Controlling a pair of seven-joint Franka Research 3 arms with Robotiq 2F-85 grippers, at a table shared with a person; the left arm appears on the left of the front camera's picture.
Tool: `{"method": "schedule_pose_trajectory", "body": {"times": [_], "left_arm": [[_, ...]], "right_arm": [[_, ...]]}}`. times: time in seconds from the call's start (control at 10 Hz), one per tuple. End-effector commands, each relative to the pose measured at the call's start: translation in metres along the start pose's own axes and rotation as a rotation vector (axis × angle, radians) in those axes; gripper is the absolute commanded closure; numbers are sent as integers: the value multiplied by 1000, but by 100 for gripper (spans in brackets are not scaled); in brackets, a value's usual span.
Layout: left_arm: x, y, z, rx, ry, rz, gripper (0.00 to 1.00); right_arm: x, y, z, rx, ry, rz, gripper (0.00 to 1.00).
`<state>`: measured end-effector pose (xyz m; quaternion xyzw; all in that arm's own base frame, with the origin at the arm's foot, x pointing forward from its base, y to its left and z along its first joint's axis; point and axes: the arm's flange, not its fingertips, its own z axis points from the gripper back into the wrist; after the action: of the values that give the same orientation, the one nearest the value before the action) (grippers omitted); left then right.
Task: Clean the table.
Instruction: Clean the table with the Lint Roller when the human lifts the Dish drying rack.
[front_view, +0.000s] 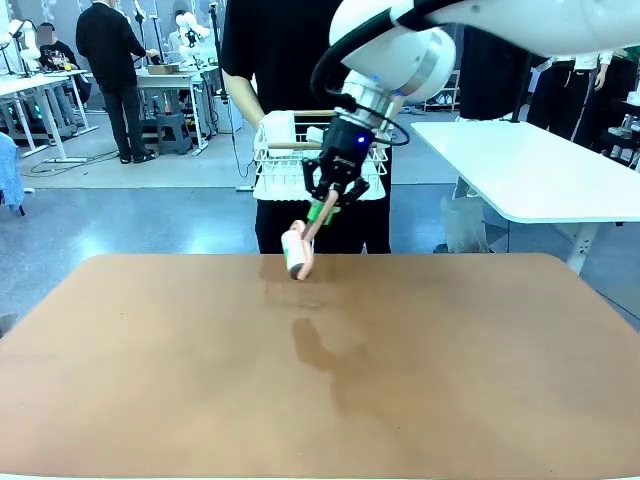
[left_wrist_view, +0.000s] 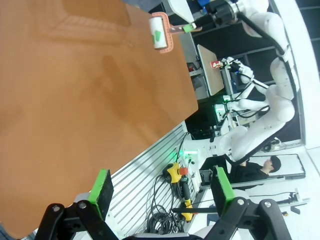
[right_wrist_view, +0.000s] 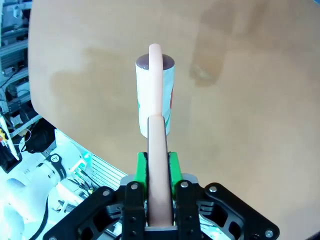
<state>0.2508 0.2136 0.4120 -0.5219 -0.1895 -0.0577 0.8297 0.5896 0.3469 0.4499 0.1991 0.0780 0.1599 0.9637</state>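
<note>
- Beneath me spreads the table (front_view: 420, 380), its reddish-brown top reaching from the near edge to the person (front_view: 280, 60) standing at its far side.
- That person holds a white wire basket (front_view: 275, 170) just beyond the table's far edge.
- My right gripper (front_view: 330, 210) hangs above the far middle of the table, jaws clenched on the pink handle of a lint roller (front_view: 298, 252).
- My left gripper (left_wrist_view: 162, 192) hovers off the table's edge, pads spread with nothing between them.
</note>
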Motion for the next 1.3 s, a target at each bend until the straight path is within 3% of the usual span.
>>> {"method": "schedule_pose_trajectory", "body": {"times": [0.0,0.3,0.7,1.2], "left_arm": [[-2,-1,1,-19,-13,-29,0],[-2,-1,1,-19,-13,-29,0],[-2,-1,1,-19,-13,-29,0],[-2,-1,1,-19,-13,-29,0]], "right_arm": [[-49,-28,16,-65,-21,-7,79],[-93,-82,60,-152,-71,-61,79],[-146,-177,115,-124,-174,-50,79],[-180,-248,121,-103,-218,-125,79]]}}
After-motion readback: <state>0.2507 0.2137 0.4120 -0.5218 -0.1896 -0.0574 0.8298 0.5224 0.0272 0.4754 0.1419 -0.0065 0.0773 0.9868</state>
